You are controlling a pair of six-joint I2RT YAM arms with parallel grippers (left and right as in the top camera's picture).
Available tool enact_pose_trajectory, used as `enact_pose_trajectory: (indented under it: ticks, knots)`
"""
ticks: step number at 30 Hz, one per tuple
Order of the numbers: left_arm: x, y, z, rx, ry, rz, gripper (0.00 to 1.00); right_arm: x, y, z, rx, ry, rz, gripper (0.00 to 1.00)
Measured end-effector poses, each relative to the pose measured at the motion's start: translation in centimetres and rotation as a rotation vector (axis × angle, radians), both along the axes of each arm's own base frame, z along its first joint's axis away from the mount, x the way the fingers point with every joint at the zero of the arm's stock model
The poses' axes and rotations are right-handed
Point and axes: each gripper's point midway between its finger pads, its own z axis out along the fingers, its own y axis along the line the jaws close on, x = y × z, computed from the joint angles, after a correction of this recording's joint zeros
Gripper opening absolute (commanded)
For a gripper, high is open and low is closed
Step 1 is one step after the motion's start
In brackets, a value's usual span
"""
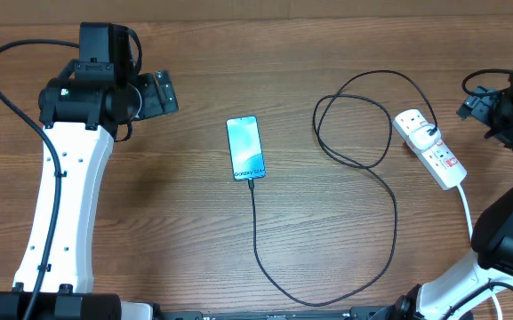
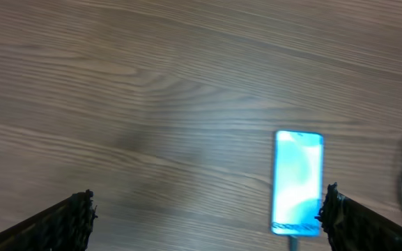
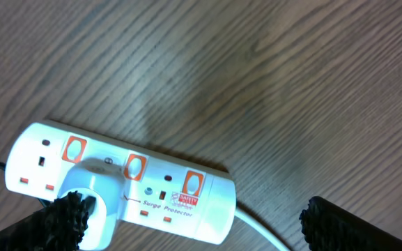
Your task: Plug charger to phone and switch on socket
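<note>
The phone (image 1: 245,148) lies flat and face up on the tabletop (image 1: 176,204), its blue screen lit, ahead of the left tool (image 2: 206,213) and nearer that tool's right finger in the wrist view; from overhead it is well apart from the tool. The charger (image 1: 255,222) meets the phone's end that bears the small text, runs away from it in a long curve across the bare wood, then doubles into a loose loop between the phone and the socket (image 1: 438,156). The socket, a white strip with three orange switches, lies at a slant just below the right tool (image 3: 195,213), its body showing between the two fingers in the wrist view. A rounded white plug (image 3: 93,183) sits in one outlet by that tool's left finger, and a thick white cord (image 1: 466,209) leaves the strip's far end towards the right arm's base. Both tools stand wide open, each with its fingers spread, gripping nothing and touching nothing. The tabletop is brown wood grain, matt, with soft glare, and fills all three views. The charger's loop is what lies on the wood between the two tools, beside the socket.
</note>
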Motion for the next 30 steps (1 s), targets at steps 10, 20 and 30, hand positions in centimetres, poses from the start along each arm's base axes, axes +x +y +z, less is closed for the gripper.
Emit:
enact_pose_trajectory:
  ticks: [10, 20, 30]
  knots:
    - [-1.2, -4.4, 1.8, -0.119, -0.038, -0.189, 1.0, -0.3, 0.1, -0.1, 0.005, 0.012, 0.001, 1.0]
    - [-7.7, -7.1, 9.4, -0.1, -0.246, -0.317, 0.99, 0.2, -0.1, 0.0, -0.004, -0.008, 0.002, 1.0]
    - [-12.6, -5.3, 3.7, -0.06, -0.241, -0.271, 1.0, -0.2, 0.1, -2.8, 0.006, 0.005, 0.002, 1.0]
